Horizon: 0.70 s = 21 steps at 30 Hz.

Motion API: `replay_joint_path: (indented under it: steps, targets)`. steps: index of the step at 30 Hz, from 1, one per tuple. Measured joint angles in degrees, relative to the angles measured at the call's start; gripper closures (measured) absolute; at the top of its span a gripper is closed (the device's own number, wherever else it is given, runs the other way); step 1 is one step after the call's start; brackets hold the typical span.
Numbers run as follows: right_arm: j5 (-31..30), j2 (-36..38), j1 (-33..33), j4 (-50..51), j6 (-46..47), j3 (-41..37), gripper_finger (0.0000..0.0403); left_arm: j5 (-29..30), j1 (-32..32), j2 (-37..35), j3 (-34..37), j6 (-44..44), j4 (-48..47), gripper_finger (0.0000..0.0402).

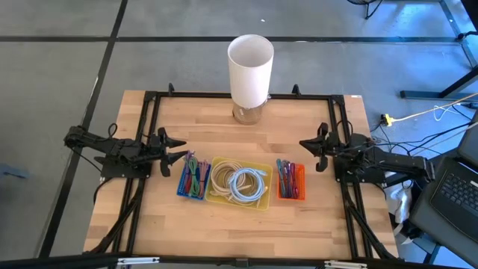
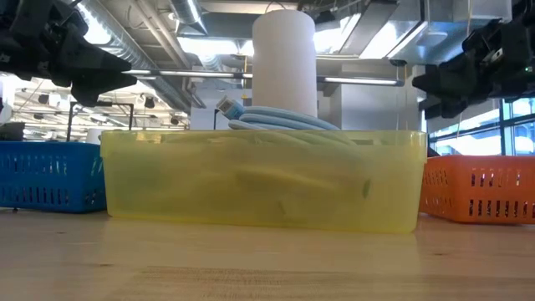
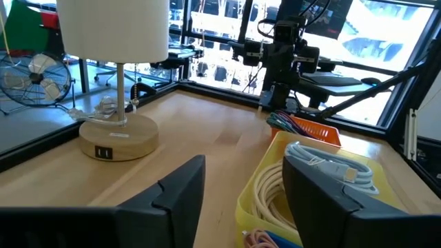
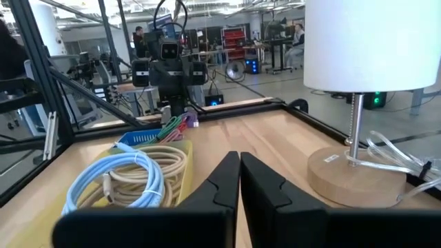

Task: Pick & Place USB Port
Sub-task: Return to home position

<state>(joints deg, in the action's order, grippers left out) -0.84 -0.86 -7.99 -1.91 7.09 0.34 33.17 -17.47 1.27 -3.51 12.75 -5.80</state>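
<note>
A lamp [image 1: 250, 66] with a white shade stands by its round wooden base [image 3: 117, 136] near the table's far edge; the base shows two USB ports [image 3: 103, 153]. A yellow bin [image 1: 263, 203] holds a cream cable coil [image 1: 222, 178] and a light-blue coil [image 1: 246, 184]. A blue bin [image 1: 193, 179] and an orange bin [image 1: 290, 182] hold coloured cables. My left gripper [image 1: 178, 149] hovers open just left of the blue bin, empty. My right gripper [image 1: 306, 143] hovers shut to the right of the orange bin, empty.
A black frame [image 1: 224, 95] runs around the table's edges. Bare wood lies between the lamp base and the bins [image 1: 246, 142], and along the near edge [image 1: 239, 232]. In the low view the yellow bin [image 2: 259, 180] fills the middle.
</note>
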Motion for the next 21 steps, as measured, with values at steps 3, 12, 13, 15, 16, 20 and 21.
replay_joint_path:
  steps: [3,12,13,15,16,20,21]
  targets:
    - [0.0,0.0,0.0,0.02,-0.04,0.01,0.0385,0.0,0.0,0.0,0.0,-0.02,0.01,0.0213]
    - [0.0,0.0,0.0,0.02,0.0,0.0,0.0384,0.0,0.0,0.0,0.0,0.0,0.0,0.0216]
    - [0.0,0.0,0.0,0.02,-0.04,0.0,0.0384,0.0,0.0,0.0,0.01,-0.01,0.01,0.0216]
    - [0.0,-0.02,0.0,0.02,-0.06,0.0,0.0384,0.0,0.0,-0.01,0.01,-0.01,0.0,0.0217]
    - [0.0,-0.02,0.0,0.02,-0.02,0.0,0.0384,0.0,0.0,-0.01,0.01,-0.01,0.0,0.0217]
    - [0.0,-0.02,0.0,0.02,-0.06,0.0,0.0384,0.0,0.0,0.01,0.0,0.0,0.0,0.0217]
    - [0.0,-0.02,0.0,0.02,-0.04,0.0,0.0384,0.0,0.0,-0.01,0.02,-0.02,0.0,0.0217]
